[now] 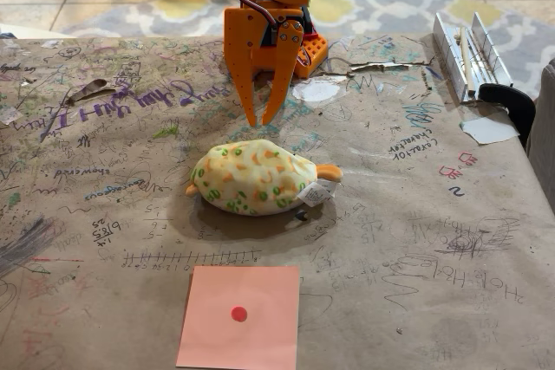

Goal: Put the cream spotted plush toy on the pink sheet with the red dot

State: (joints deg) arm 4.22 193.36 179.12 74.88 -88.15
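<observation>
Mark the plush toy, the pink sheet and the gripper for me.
cream spotted plush toy (253, 178), fixed view, middle of its body
pink sheet (260, 292), fixed view, bare paper above the red dot
gripper (259, 120), fixed view, between the fingertips

The fixed view faces me from across the scribbled brown paper-covered table (434, 240), raised and angled downward. My orange two-finger gripper (263, 119) hangs at its far side, top centre, fairly near the lens.

Cream spotted plush toy (257, 178) lying mid-table, pink sheet with red dot (240, 318) nearer, apart.
</observation>
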